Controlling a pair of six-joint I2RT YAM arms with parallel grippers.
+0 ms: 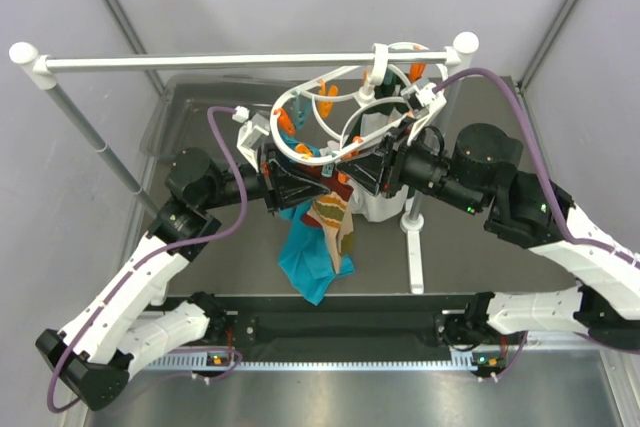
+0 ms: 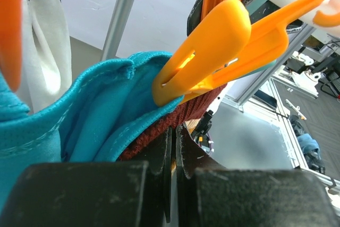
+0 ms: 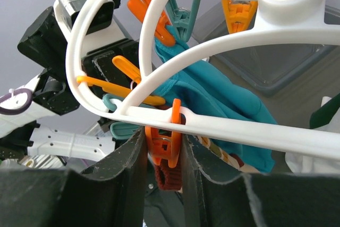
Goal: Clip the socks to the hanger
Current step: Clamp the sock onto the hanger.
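One clip [image 3: 162, 143]: squeezed between my right fingers [image 3: 163, 171]
My left fingers [image 2: 173, 174]: shut on sock [image 2: 151, 139]
Hanger [image 3: 239, 130]: overhead

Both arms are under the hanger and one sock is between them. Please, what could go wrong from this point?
1. The right gripper squeezes an orange clip on the hanger. The clip may slip from the fingers and snap shut without catching the sock.
2. The teal cloth crowds the sock's dark red edge at the left gripper, so a clip might bite the cloth instead.
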